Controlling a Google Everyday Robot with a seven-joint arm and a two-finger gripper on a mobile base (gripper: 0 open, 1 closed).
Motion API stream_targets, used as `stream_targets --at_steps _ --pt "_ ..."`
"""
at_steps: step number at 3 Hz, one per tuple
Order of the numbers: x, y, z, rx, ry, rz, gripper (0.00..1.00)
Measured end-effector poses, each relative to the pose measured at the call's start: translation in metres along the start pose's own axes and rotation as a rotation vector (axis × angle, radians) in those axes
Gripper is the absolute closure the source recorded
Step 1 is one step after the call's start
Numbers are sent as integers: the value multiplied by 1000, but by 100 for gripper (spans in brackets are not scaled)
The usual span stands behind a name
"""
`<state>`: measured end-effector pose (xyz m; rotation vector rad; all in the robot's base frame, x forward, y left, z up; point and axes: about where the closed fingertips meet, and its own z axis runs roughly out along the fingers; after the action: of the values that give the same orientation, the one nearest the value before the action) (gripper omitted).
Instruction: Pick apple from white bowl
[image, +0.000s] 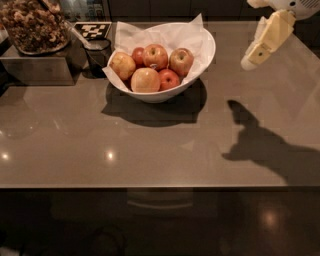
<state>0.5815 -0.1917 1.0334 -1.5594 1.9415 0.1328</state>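
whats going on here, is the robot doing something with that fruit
A robot arm is after an apple in the white bowl, but no apple has been lifted out yet. Its gripper hangs in the air to the right of the bowl, apart from it, above the grey counter. The apples all sit together in the bowl on crumpled white paper.
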Motion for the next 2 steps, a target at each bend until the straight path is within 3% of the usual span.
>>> stream_targets --at_steps 1,2 --pt "-12 -9 22 -25 -30 -17 0" --pt "-39 -23 47 -60 -55 -70 0"
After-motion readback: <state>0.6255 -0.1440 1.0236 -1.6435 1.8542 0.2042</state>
